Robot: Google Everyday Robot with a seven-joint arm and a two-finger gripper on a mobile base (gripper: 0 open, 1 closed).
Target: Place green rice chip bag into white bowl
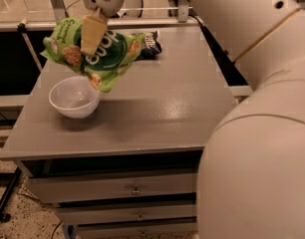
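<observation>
The green rice chip bag (110, 56) hangs in the air, crumpled, with white letters and rice-cake pictures. My gripper (91, 36) comes down from the top of the view and is shut on the bag's upper middle. The bag's lower edge hangs just above the right rim of the white bowl (73, 97). The bowl stands on the left part of the grey cabinet top (167, 98) and looks empty.
A small dark blue bag (151, 43) lies at the back of the cabinet top, behind the green bag. My large beige arm (262, 108) fills the right side. Drawers (135, 189) are below the top. A rail runs behind the cabinet.
</observation>
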